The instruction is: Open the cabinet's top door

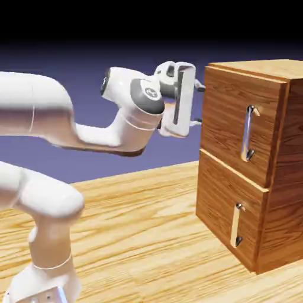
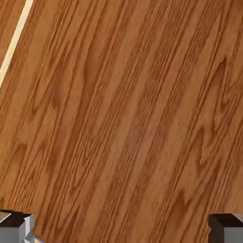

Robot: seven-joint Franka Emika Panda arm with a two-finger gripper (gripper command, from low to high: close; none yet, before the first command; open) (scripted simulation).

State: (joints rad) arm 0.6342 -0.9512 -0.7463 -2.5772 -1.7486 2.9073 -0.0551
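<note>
— Where is the gripper (image 1: 200, 105)?

— Level with the upper part of the cabinet (image 1: 251, 160), pointing at its left face, fingers spread wide apart with nothing between them. The two dark fingertips (image 1: 198, 122) sit just short of the wood, or touching it; I cannot tell which.

— And from the hand view?

— Reddish wood grain fills it. One grey fingertip (image 2: 16, 227) shows at the lower left corner, the other at the lower right, far apart. A pale seam (image 2: 14, 42) runs slantwise near the upper left.

— The top door (image 1: 242, 127)?

— Shut, flush with the cabinet front. Its long curved silver handle (image 1: 249, 134) stands upright near the right edge of the panel, well apart from the fingers.

— Beyond that?

— The lower door (image 1: 231, 222) with its short pale handle (image 1: 236, 225), also closed. The cabinet stands on the wooden table (image 1: 136, 237).
</note>
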